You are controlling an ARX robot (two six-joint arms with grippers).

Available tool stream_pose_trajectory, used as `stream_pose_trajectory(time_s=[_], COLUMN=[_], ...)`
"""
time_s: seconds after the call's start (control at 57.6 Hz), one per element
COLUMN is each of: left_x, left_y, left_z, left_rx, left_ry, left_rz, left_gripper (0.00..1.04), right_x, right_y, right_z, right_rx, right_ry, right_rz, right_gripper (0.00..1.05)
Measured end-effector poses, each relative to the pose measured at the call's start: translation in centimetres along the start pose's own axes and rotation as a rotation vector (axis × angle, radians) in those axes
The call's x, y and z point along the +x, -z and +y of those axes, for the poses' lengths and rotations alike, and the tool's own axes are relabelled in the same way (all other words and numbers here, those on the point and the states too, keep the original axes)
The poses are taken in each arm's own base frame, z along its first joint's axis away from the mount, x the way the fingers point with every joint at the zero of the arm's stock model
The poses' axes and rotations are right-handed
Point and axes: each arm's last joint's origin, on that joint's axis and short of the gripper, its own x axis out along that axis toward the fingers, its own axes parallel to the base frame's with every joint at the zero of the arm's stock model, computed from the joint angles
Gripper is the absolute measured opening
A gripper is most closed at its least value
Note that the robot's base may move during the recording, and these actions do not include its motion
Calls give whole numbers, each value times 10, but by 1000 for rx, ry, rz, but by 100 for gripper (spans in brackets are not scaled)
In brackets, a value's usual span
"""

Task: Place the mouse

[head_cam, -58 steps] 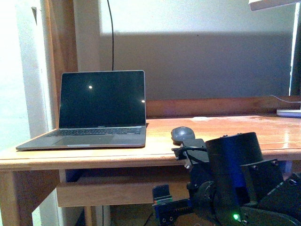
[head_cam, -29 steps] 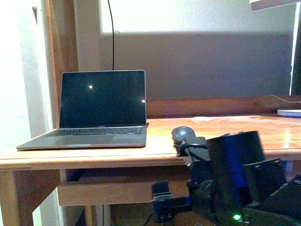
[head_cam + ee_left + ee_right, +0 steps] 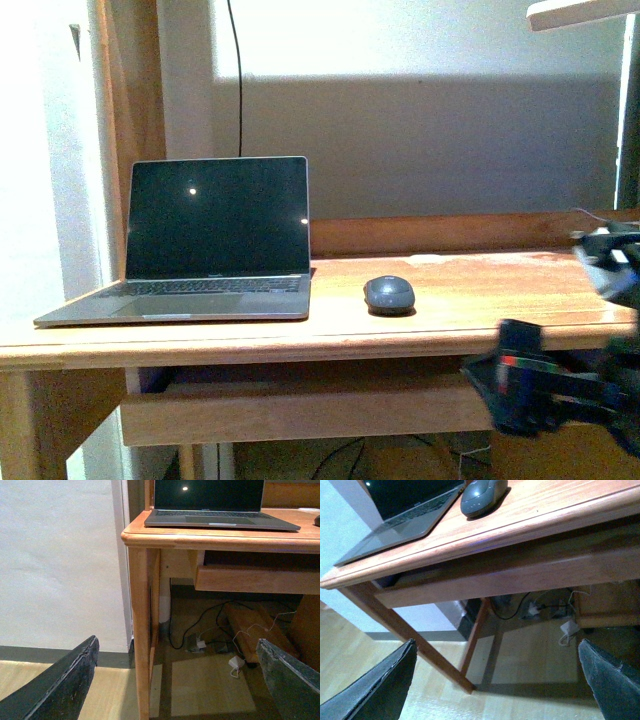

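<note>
The dark grey mouse [image 3: 389, 294] lies on the wooden desk [image 3: 470, 285], just right of the open laptop [image 3: 215, 235]. It also shows in the right wrist view [image 3: 482, 491], near the desk's front edge. My right gripper [image 3: 496, 647] is open and empty, below and in front of the desk edge, well away from the mouse. My right arm [image 3: 560, 390] is a dark blur at the lower right of the front view. My left gripper [image 3: 177, 641] is open and empty, low down, facing the desk's left leg [image 3: 140, 630].
A keyboard shelf [image 3: 300, 405] hangs under the desk top. Cables [image 3: 200, 627] and a white adapter [image 3: 235, 662] lie on the floor beneath. A wall [image 3: 60, 560] stands to the left of the desk. A lamp edge [image 3: 580, 12] shows at the top right.
My right arm has pulled away from the mouse, to the right and slightly up. The mouse stays on the desk and now shows in full.
</note>
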Motion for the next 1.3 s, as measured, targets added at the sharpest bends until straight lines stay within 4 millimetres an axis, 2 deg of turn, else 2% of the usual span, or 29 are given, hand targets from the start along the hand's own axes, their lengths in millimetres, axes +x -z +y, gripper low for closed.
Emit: stream_pose_trajectory(time_s=[0.017,0.174,0.365,0.642,0.729,0.799,0.833,0.92,1.024,1.111,1.302], left_x=[0,0,0,0,0,0,0,0,0,0,0], left_y=[0,0,0,0,0,0,0,0,0,0,0], left_z=[0,0,0,0,0,0,0,0,0,0,0], left_rx=[0,0,0,0,0,0,0,0,0,0,0], left_ry=[0,0,0,0,-1,0,0,0,0,0,0], left_rz=[0,0,0,0,0,0,0,0,-1,0,-1], left_gripper=[97,97,97,97,97,97,97,97,97,97,97], right_x=[-10,-57,-84,-112,-118,-123,-125,-128,-130,-133,-139], right_y=[1,16,34,59,59,58,58,60,63,62,59], right_z=[0,7,15,22,23,15,13,4,-2,-6,-15], right_rx=[14,49,51,30,-149,-249,-272,-331,-343,-354,-359], right_ry=[-7,-59,-71,-42,224,414,445,461,469,472,475], right_rz=[-4,-8,-13,3,-197,-243,-246,-237,-243,-244,-242], right_gripper=[97,97,97,97,81,70,64,42,25,2,3])
